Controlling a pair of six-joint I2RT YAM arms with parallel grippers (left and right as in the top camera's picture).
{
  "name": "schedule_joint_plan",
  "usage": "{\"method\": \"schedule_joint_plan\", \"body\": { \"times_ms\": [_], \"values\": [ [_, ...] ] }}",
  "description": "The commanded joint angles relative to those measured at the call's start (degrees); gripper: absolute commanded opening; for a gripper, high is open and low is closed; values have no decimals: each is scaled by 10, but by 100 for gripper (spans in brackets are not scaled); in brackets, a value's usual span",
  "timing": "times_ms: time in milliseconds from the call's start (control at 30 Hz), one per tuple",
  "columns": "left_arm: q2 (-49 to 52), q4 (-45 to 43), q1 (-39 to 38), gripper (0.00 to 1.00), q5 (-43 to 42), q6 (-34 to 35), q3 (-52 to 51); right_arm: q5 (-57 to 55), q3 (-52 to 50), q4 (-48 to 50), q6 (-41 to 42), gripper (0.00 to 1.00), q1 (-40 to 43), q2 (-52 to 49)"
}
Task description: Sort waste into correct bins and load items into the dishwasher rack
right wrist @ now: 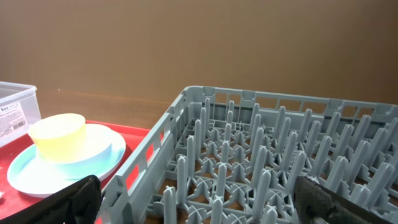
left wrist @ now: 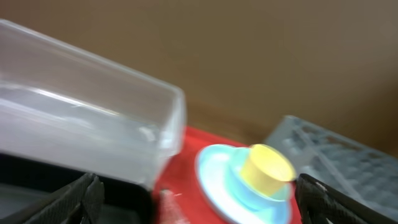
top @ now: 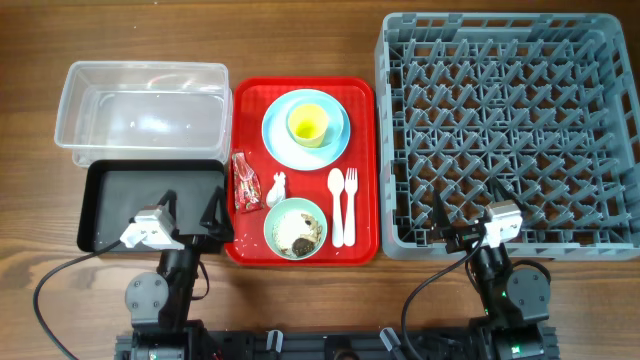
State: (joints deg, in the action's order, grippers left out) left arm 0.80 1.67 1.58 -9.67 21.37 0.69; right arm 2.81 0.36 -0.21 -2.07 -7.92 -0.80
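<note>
The red wrapper [top: 243, 182] and paper scrap [top: 276, 187] lie on the red tray [top: 362, 150], around ten o'clock from the rice bowl [top: 295, 228]; the rack [top: 510, 130] stands at three o'clock of the tray. The left end effector [top: 190, 208] and the right end effector [top: 467, 200] both gape wide, empty

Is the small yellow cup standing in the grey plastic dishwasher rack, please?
No, the small yellow cup sits on the light blue round plate.

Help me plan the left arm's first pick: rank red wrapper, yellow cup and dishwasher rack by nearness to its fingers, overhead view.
1. Red wrapper: tray's left edge.
2. Yellow cup: on the blue plate.
3. Dishwasher rack: far right.
</note>
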Motion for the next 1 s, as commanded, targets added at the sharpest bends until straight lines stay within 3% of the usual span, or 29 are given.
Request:
{"method": "schedule_joint_plan", "body": {
  "times_ms": [0, 133, 233, 333, 400, 500, 733, 767, 800, 833, 867, 967],
  "values": [
    [-3, 23, -2, 100, -85, 25, 40, 7, -1, 3, -5, 100, 2, 2],
    [26, 141, -2, 100, -85, 12, 183, 7, -1, 3, -6, 100, 2, 2],
    [106, 236, -2, 100, -92, -25, 318, 7, -1, 3, -6, 100, 2, 2],
    [271, 396, -3, 100, -117, -89, 513, 7, -1, 3, -6, 100, 2, 2],
    [390, 518, -3, 100, -120, -94, 640, 7, -1, 3, -6, 100, 2, 2],
    [537, 608, -3, 100, -120, -87, 770, 7, -1, 3, -6, 100, 2, 2],
    [707, 677, -3, 100, -141, -87, 805, 7, -1, 3, -6, 100, 2, 2],
    [734, 691, -3, 72, -141, -87, 805, 7, -1, 3, -6, 100, 2, 2],
    [752, 700, -3, 34, -141, -88, 805, 7, -1, 3, -6, 100, 2, 2],
    [770, 707, -3, 12, -141, -87, 803, 7, -1, 3, -6, 100, 2, 2],
    [784, 714, -3, 4, -141, -87, 801, 7, -1, 3, -6, 100, 2, 2],
    [825, 727, -12, 4, -129, -87, 788, 7, -1, 3, -6, 100, 2, 2]
  ]
}}
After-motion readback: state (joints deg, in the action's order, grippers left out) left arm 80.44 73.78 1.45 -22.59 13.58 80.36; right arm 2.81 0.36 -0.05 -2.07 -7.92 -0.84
